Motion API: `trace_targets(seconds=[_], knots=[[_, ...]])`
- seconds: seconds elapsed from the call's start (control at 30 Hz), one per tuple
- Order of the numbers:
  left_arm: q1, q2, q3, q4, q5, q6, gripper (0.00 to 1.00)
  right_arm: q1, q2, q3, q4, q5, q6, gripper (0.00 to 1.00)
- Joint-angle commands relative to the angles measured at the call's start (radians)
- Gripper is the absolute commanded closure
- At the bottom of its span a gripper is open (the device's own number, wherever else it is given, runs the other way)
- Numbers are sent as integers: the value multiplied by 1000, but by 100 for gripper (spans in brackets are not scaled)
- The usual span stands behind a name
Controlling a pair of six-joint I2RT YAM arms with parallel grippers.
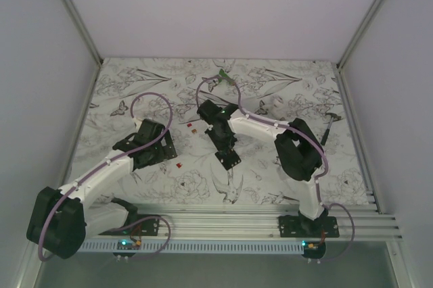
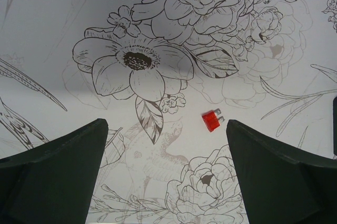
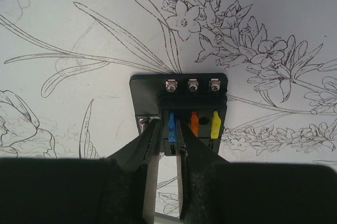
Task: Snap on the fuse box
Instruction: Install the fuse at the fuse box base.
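- The table, under a white cloth printed with black line-drawn flowers (image 1: 284, 186), carries everything.
- The left gripper (image 2: 166, 125) hangs over the cloth left of centre with its jaws wide and nothing between them. A small loose red fuse (image 2: 211, 121) lies on the cloth below it.
- The right gripper (image 3: 169, 132) is narrowed to a slim gap, open around a blue fuse without gripping it.
- The fuse box (image 3: 147, 90), a flat black plastic rectangular block, lies flat near the table's middle, directly under the right gripper.
- The blue fuse (image 3: 171, 124) stands in a slot beside a seated orange fuse (image 3: 194, 121) and a yellow fuse (image 3: 215, 124).
- Step in hand, as I judge it: seating the blue fuse. Next calls for a straight press down until it sits level with its neighbours, without tilting it.
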Motion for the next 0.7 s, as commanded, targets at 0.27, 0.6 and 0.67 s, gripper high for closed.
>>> trace_targets(seconds=[0.27,0.6,0.67], knots=[[9,-9,-18,-23,15,0,0,31,-91,-34,55,65,-28,75],[9,-8,-15,-23,17,2,0,31,-72,-39,55,58,-36,82],[9,-8,-16,-23,16,2,0,31,-66,-40,48,59,-36,83]])
